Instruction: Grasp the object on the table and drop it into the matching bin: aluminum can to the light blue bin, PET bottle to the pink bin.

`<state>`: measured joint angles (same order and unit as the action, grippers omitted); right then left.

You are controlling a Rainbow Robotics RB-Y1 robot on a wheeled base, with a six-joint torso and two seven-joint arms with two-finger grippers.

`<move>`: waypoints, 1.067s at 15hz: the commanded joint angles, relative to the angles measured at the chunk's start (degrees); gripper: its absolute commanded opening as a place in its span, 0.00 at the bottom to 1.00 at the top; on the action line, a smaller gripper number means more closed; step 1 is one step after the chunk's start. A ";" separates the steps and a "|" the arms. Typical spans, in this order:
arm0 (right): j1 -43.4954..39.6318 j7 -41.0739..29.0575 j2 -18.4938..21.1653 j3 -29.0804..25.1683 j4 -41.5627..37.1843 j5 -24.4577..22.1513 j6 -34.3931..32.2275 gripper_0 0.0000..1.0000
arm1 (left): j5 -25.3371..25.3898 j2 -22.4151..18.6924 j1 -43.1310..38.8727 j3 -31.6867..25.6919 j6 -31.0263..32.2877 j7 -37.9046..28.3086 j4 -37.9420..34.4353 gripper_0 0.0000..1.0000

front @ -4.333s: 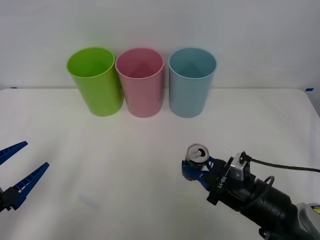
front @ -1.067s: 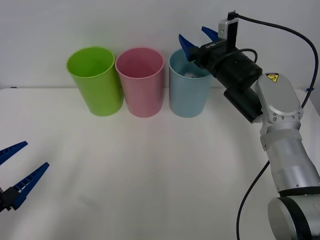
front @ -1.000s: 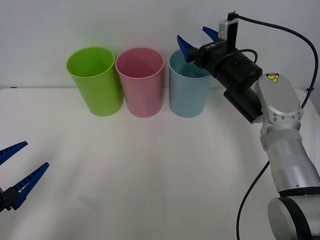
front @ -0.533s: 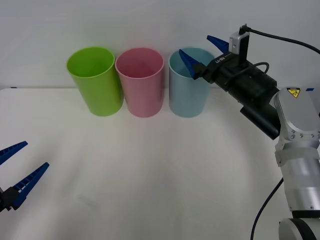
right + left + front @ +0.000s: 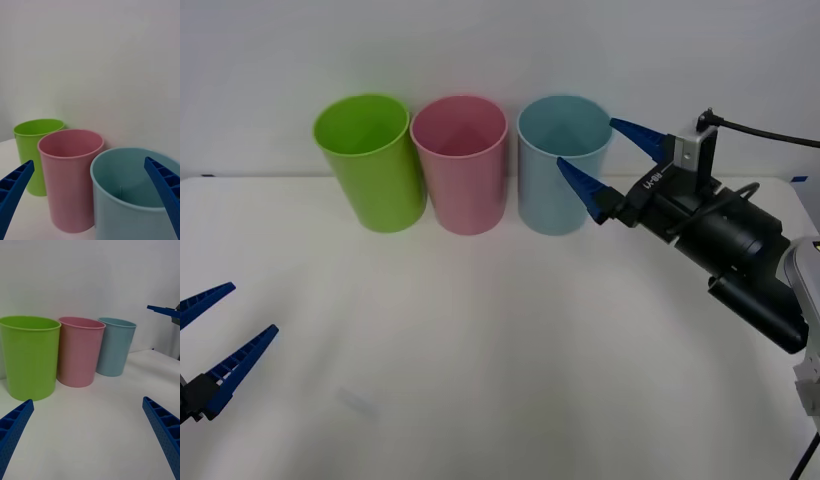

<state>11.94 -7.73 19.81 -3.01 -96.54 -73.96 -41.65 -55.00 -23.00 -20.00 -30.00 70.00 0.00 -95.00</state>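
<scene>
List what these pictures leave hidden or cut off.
- The light blue bin's bottom: hidden by its own wall in the front and right wrist views, so no can is visible inside.
- The pink bin's bottom: hidden likewise.
- Right gripper, jaws open beside the blue bin: its arm runs off the front view's right edge.
- Left gripper, parked low left: partly cut off.

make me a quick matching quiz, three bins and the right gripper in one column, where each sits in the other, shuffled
Things:
1. lime green bin
2. pink bin
3. light blue bin
4. right gripper

Places:
A. middle of the row
B. open, beside the row's right end
C. left end of the row
D. right end of the row

Pairs: 1-C, 2-A, 3-D, 4-B
</scene>
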 commanded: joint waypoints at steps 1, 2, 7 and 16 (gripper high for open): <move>-5.61 0.44 1.72 -0.07 -3.75 1.89 -3.00 1.00 | 0.00 0.00 0.00 0.00 0.00 0.00 0.00 1.00; -7.98 0.79 1.72 -0.95 -5.15 1.89 -4.93 1.00 | 0.00 0.00 0.00 0.00 0.00 0.00 0.00 1.00; -16.51 3.34 1.72 -4.99 -7.62 2.24 -13.98 1.00 | 0.00 0.00 0.00 0.00 0.00 0.00 0.00 1.00; -28.73 11.69 1.72 -15.98 -7.88 5.75 -28.93 1.00 | 0.00 0.00 0.00 0.00 0.00 0.00 0.00 1.00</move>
<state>-15.63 3.51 21.53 -18.10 -104.42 -68.52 -69.63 -55.00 -23.00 -20.00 -30.00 70.00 0.00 -95.00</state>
